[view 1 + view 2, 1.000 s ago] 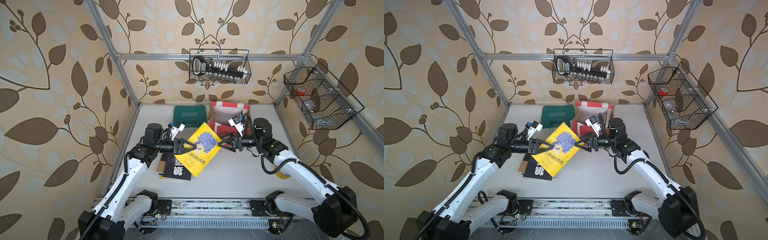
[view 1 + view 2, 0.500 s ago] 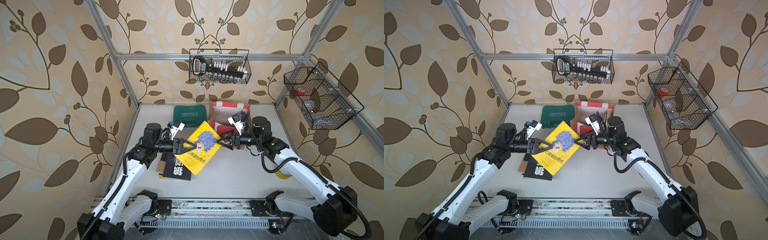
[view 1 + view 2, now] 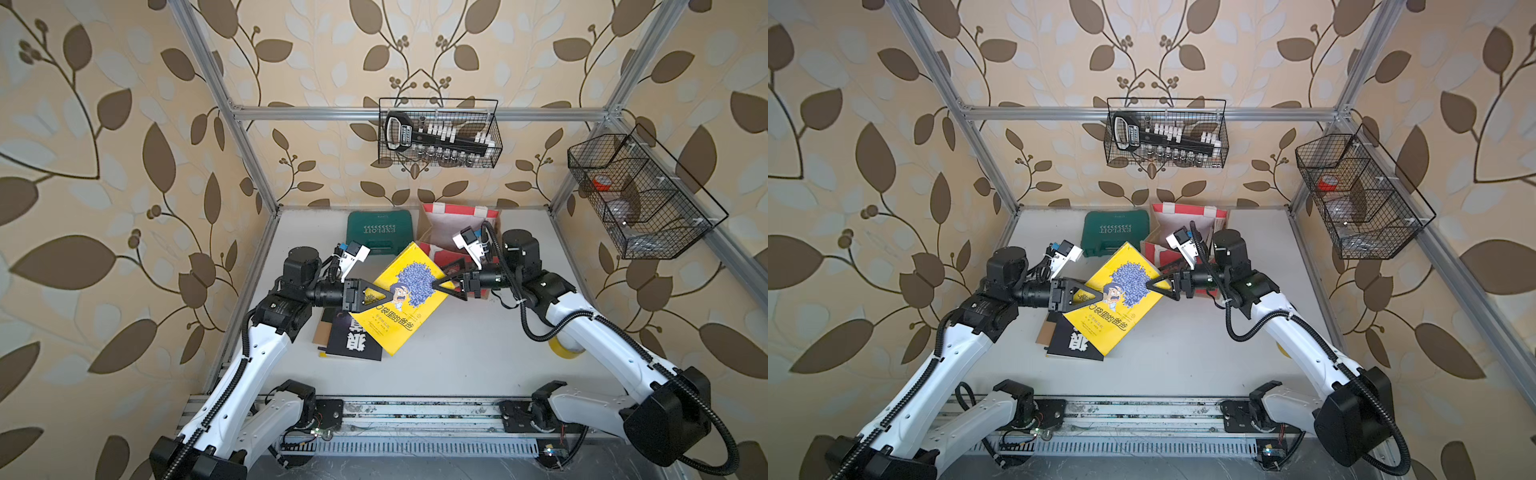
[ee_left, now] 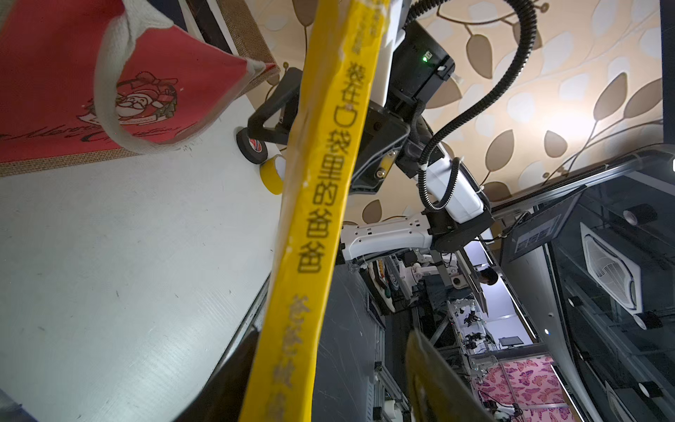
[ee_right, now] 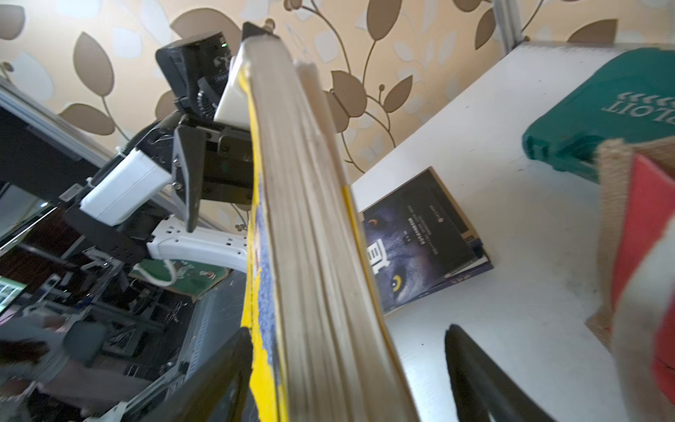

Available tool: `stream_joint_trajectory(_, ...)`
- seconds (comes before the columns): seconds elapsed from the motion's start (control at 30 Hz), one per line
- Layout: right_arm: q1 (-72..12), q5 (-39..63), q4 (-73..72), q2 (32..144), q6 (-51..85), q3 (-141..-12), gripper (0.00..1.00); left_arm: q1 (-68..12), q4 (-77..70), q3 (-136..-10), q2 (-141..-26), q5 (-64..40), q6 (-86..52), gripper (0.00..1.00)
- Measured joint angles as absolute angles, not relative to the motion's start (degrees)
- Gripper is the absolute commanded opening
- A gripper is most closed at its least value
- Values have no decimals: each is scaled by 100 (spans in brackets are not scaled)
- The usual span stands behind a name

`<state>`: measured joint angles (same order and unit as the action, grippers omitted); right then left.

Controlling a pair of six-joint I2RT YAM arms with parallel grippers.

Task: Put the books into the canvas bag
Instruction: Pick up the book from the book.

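- While the thick yellow paperback book with a cartoon face (image 3: 401,326) hangs tilted in the air above the middle of the white table (image 3: 478,357), the left arm's fingers (image 4: 222,387) are clamped on its spine edge.
- The right arm's fingers (image 5: 485,376) stand parted astride the opposite page edge. One is just beside the front cover, and the other is apart from the back cover.
- The boxy tan jute canvas bag with red panels and white lining (image 3: 444,230) stands upright and open-mouthed at the table's far edge, just behind the right arm's fingers. Its contents cannot be told.
- A green plastic case (image 3: 382,228) lies just beside the bag at the far edge.
- A black paperback with white characters (image 3: 353,345) tops a small stack of books lying flat near the left edge, below the yellow book's lower corner.
- A yellow tape roll (image 3: 561,351) lies near the right edge, partly hidden by the right arm.
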<state>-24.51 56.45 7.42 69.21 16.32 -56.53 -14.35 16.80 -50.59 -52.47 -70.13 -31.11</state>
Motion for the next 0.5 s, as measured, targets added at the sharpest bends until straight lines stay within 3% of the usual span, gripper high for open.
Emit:
stream_joint_trajectory(0.13,-2512,5835,668,6895,1599,-5653,30,-1435,1656,-5059,-5269,-7011,-3109,0)
stream_joint_trajectory(0.23,-2495,5813,672,6818,1680,-5653,7,-1435,1649,-5059,-5317,-6993,-3089,0)
stream_joint_trajectory(0.3,-2482,5756,746,6729,1789,-5658,2,-1435,1638,-5059,-5358,-6969,-3035,0)
stream_joint_trajectory(0.33,-2467,5721,794,6689,1857,-5660,1,-1435,1621,-5059,-5384,-6945,-3006,5)
stream_joint_trajectory(0.37,-2451,5693,849,6661,1881,-5669,0,-1439,1614,-5061,-5413,-6906,-2976,22)
stream_joint_trajectory(0.4,-2418,5658,926,6630,1922,-5680,0,-1474,1616,-5072,-5452,-6851,-2923,51)
stream_joint_trajectory(0.43,-2381,5627,1020,6604,1992,-5704,0,-1507,1621,-5096,-5500,-6816,-2873,73)
stream_joint_trajectory(0.5,-2287,5537,1153,6556,2117,-5784,0,-1533,1693,-5142,-5579,-6722,-2773,94)
